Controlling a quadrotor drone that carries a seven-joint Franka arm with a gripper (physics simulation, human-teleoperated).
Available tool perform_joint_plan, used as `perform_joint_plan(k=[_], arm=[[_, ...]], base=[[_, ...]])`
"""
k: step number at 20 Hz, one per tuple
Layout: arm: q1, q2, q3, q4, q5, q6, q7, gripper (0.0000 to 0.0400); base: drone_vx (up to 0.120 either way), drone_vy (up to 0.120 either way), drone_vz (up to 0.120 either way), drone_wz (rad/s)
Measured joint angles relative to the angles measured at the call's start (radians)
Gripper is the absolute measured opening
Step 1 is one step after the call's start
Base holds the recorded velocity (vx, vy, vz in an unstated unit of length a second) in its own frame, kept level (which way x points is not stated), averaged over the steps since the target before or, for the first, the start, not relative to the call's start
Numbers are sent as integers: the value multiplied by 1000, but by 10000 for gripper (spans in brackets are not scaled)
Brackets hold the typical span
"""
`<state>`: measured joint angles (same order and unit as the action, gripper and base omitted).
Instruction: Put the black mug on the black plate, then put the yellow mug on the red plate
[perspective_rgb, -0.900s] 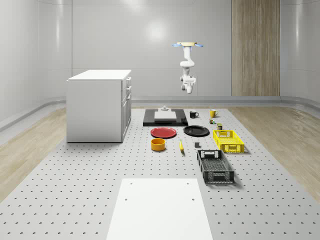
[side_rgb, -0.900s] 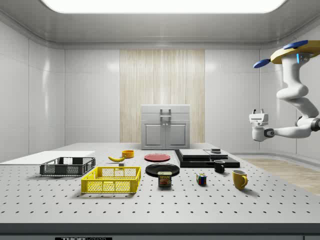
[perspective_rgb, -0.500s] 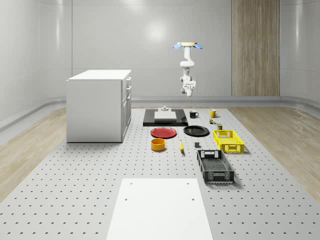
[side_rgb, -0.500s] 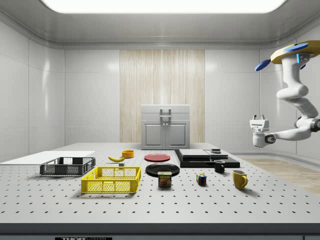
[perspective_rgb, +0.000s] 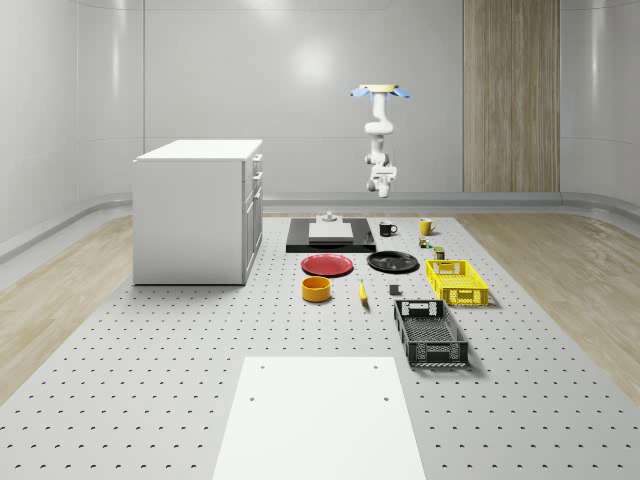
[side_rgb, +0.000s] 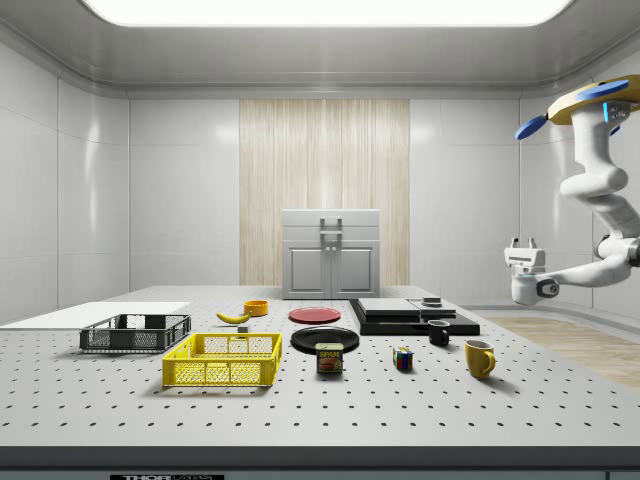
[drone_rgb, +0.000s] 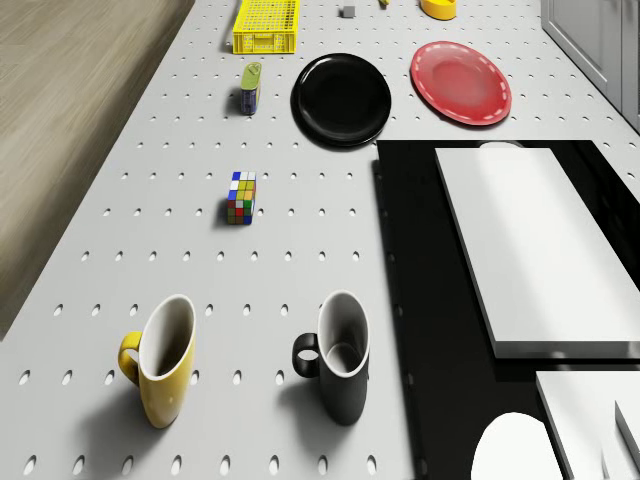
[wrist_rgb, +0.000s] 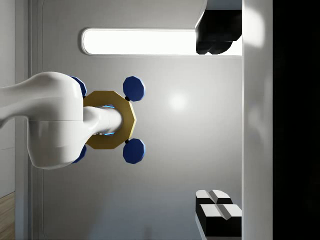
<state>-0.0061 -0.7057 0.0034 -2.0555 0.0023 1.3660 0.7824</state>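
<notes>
Since neither mug is lifted yet, the drone (side_rgb: 598, 100) hovers high at the upper right of the side view, above the bench (side_rgb: 300, 400) end where both mugs stand. The arm is folded so that the gripper (side_rgb: 523, 244) points upward, well above the bench. Its fingers stand apart and hold nothing, probably a carrying pose before it reaches down.

From the drone view, the black mug (drone_rgb: 340, 372) stands upright just beside the yellow mug (drone_rgb: 163, 368), both on bare bench. The black plate (drone_rgb: 341, 99) and red plate (drone_rgb: 460, 82) lie empty, side by side and well apart from the mugs. The side view adds the height. The wrist view looks back at the drone's rotors and shows the gap between the fingers.
</notes>
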Motion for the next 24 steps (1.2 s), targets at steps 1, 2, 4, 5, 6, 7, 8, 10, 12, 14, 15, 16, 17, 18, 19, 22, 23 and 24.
perform_joint_plan(k=[1, 2, 4, 5, 6, 7, 8, 10, 12, 14, 15, 16, 17, 18, 19, 22, 23, 24], arm=[[0, 1, 0, 4, 0, -2, 0, 400], [0, 2, 0, 6, 0, -3, 0, 400], [-1, 3, 0, 10, 0, -4, 0, 400], [-1, 3, 0, 11, 0, -4, 0, 400], [-1, 3, 1, 12, 0, -4, 0, 400], [-1, 3, 1, 12, 0, -4, 0, 400], [-1, 3, 1, 13, 0, -4, -1, 400], [-1, 2, 1, 13, 0, -3, -1, 400], [-2, 2, 1, 12, 0, -2, -1, 400], [-2, 1, 1, 12, 0, 0, -1, 400], [-2, 0, 1, 11, 0, 0, -1, 400], [-2, 0, 2, 11, 0, 1, -1, 400], [-2, -1, 2, 11, 0, 2, -1, 400], [-2, -1, 2, 10, 0, 2, -1, 400], [-3, -2, 2, 10, 0, 3, -1, 400], [-3, -3, 3, 8, -1, 5, -1, 400], [-3, -4, 3, 8, -2, 6, -1, 400], [-3, -4, 4, 7, -2, 7, -1, 400]], base=[[0, 120, 0, 0], [0, 120, 0, 0], [0, 0, 0, 0], [120, 0, 0, 0], [120, 0, 0, 0], [120, -40, 0, 0], [120, -120, 0, 0], [120, -120, 0, 0], [120, -120, 0, 0], [120, -120, 0, 0], [120, -120, 0, 0], [120, -120, 0, 0], [120, -120, 0, 0], [120, 0, 0, 0], [120, 0, 0, 0], [120, 0, 0, 0], [120, 0, 0, 0], [120, 0, 0, 0]])
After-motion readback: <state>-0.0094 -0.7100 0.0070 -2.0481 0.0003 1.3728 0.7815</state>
